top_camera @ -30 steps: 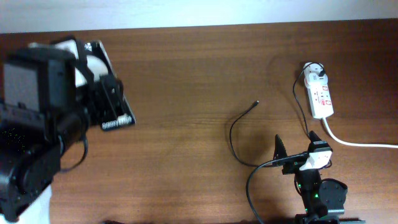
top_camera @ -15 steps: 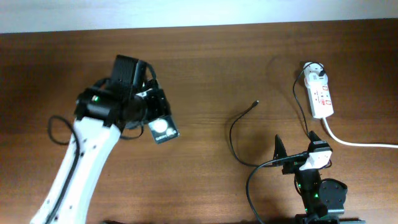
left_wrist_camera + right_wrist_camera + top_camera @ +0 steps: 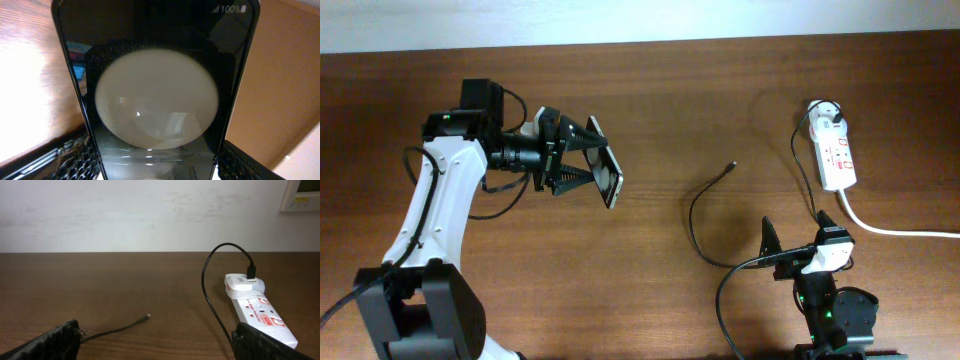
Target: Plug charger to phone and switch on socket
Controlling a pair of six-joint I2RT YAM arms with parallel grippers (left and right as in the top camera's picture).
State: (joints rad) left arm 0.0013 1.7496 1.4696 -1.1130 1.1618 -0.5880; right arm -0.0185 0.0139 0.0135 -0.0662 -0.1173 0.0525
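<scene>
The phone (image 3: 155,90) fills the left wrist view: a glossy black slab with a large pale disc on its screen and "100%" beside signal bars at its top corner. The left gripper (image 3: 592,155) is clamped on its long edges and holds it above the table (image 3: 650,80), left of centre. The table is dark brown wood grain against a plain white wall. The charger (image 3: 694,205), a thin black cable, curls across the wood, its connector tip (image 3: 733,166) lying free near the middle. The socket (image 3: 835,150), a white strip with small red marks too small to read, lies at the far right. The right gripper (image 3: 796,232) is spread wide and empty.
</scene>
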